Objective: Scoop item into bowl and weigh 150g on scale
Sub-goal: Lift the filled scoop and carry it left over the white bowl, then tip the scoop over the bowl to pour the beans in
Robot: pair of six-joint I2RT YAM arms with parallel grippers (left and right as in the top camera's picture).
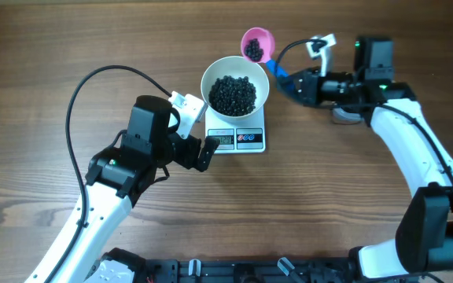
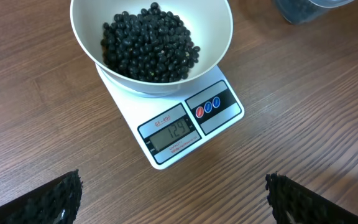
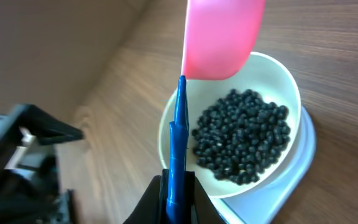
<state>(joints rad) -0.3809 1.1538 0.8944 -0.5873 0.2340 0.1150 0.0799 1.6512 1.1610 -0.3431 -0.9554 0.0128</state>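
Overhead: the white bowl point(image 1: 209, 79) of black beans point(image 1: 233, 94) sits on the scale point(image 1: 258, 123); the left claw point(image 1: 198, 130) stands open just left of the scale, while the right claw point(image 1: 288, 81) is closed on the blue handle point(image 1: 277, 71) of a pink scoop point(image 1: 263, 36) holding a few beans at the bowl's far-right rim. Left wrist: the display point(image 2: 174, 132) reads 129 below the loaded bowl. Right wrist: claw clamped on the handle, scoop above the rim.
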